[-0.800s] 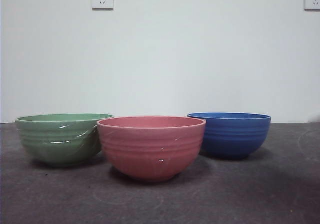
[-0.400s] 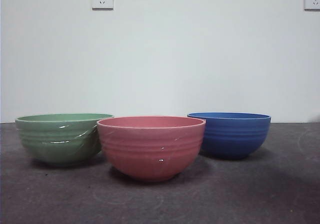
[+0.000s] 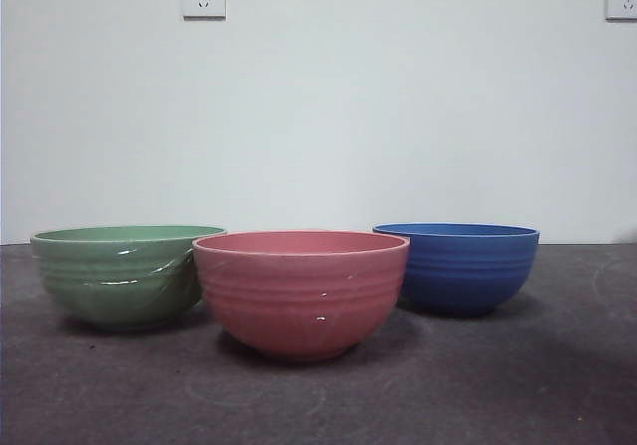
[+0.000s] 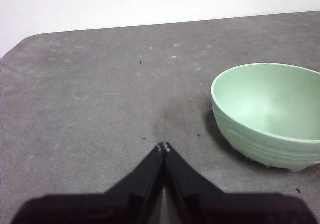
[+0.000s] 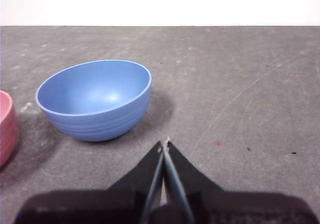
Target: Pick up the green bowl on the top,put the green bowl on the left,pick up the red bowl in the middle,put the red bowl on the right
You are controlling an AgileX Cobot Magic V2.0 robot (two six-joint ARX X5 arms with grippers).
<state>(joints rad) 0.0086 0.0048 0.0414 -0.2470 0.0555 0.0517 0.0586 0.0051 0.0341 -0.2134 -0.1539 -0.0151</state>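
- on the bench point(image 3: 557, 385), three bowls sit upright and apart: the green bowl point(image 3: 117, 274) toward one side, the red bowl point(image 3: 301, 291) in the middle and nearest the front camera, the blue bowl point(image 3: 458, 266) toward the other side.
- the left end effector point(image 4: 164, 147) hangs over bare bench near the green bowl point(image 4: 267, 115), its jaws pressed together on nothing; the right end effector point(image 5: 165, 144) hangs near the blue bowl point(image 5: 95, 98), jaws likewise together and empty.
- risk, as i judge it: the red bowl point(image 5: 6, 126) lies between the other two, not clearly to the right, so the last placement may fall short of the task.
- any regrasp would need the jaws spread first; coming down with them together could knock a rim and slide a bowl into its neighbour.
- each bowl opens straight up; being round, none has a long axis, and the only axis is vertical through its centre.
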